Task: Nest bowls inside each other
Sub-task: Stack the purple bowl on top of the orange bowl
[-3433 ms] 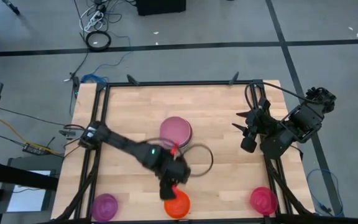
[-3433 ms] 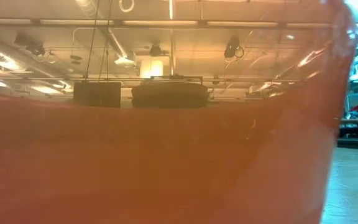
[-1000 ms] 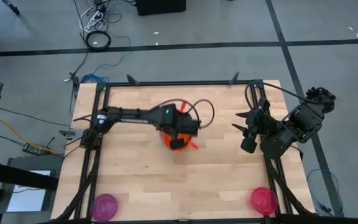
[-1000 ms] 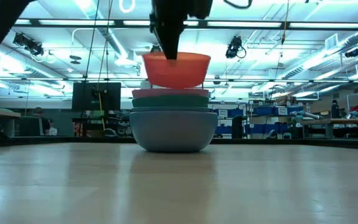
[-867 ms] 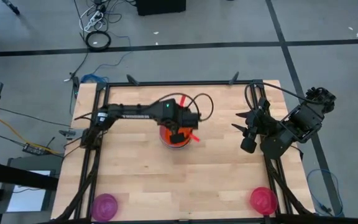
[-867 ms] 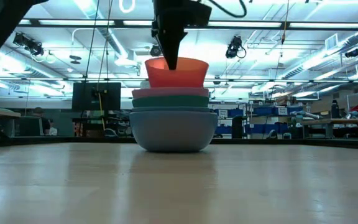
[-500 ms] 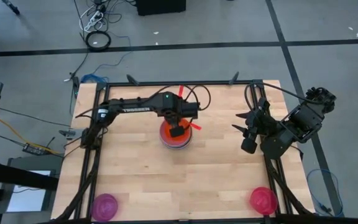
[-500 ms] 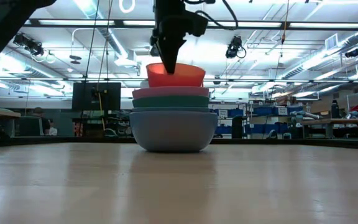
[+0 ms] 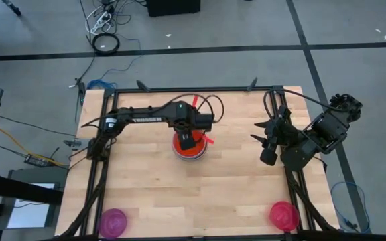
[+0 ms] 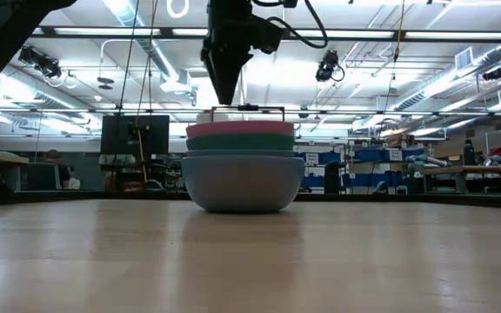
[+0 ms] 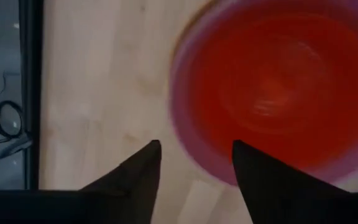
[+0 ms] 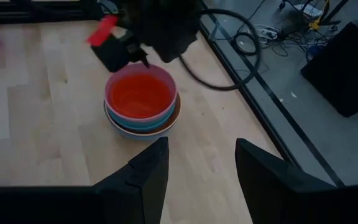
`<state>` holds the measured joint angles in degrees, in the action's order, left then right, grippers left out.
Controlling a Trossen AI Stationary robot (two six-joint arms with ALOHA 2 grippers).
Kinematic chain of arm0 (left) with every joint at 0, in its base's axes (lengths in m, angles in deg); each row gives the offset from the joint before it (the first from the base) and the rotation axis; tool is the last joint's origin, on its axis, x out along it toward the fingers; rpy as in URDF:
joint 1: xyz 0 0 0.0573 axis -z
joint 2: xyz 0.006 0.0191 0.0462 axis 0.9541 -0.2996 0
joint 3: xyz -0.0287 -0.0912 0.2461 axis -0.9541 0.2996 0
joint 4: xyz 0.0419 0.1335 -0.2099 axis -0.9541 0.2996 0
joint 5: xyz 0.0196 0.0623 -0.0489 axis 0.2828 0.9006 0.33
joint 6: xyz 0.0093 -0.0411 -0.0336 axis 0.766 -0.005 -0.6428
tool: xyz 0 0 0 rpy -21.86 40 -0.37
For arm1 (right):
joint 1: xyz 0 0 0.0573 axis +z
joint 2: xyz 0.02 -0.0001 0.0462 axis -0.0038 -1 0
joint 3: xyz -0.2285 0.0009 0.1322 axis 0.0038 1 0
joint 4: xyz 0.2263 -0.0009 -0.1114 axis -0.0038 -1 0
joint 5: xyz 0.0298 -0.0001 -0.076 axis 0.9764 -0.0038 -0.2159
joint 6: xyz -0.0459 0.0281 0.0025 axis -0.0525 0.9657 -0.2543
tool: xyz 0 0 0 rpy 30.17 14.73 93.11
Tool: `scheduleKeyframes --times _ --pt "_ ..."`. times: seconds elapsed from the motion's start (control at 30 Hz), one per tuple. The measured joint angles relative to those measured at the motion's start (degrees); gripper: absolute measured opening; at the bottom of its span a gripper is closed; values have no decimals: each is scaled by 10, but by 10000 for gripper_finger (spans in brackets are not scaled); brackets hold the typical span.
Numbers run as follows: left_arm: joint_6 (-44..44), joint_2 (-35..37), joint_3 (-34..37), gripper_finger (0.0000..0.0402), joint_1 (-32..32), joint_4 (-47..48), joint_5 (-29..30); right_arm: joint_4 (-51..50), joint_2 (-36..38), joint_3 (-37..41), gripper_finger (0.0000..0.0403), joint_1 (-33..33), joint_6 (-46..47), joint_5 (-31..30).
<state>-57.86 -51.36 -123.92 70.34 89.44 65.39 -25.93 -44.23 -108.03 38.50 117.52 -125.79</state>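
Observation:
A stack of nested bowls [image 9: 189, 150] stands mid-table. In the low view a grey-blue bowl [image 10: 242, 183] is at the bottom, then teal, then a pink rim [image 10: 240, 129]. The red-orange bowl [image 11: 278, 93] sits inside the pink one, also seen in the right wrist view [image 12: 138, 94]. My left gripper [image 11: 194, 146] hangs open just above the stack's left rim [image 10: 224, 97], pointing down and touching nothing. My right gripper [image 12: 201, 146] waits open at the table's right side [image 9: 268, 144].
A purple bowl [image 9: 112, 221] lies at the near left corner and a magenta-red bowl [image 9: 283, 215] at the near right corner. The table's black frame [image 9: 193, 90] runs along its edges. Bare wood lies between the stack and the near edge.
My left gripper has carried the red-orange bowl toward the far edge over the stack, lowered it into the pink bowl and let go. The bowl has sunk into the stack and no longer shows above the pink rim in the low view. The gripper stands just above.

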Motion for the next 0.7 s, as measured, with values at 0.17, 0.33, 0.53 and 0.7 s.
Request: scheduleKeyframes --times 0.17,0.33,0.53,0.7 --pt "-42 24 24 223 55 -2 -22 -1 0 0 171 4 4 9" --pt "-114 79 117 220 150 -2 -85 -6 0 0 171 19 18 9" --pt "-231 162 258 212 295 -2 -164 -9 0 0 171 30 36 -5" --pt "-336 196 317 207 402 -67 -182 -9 0 0 171 30 43 -15"
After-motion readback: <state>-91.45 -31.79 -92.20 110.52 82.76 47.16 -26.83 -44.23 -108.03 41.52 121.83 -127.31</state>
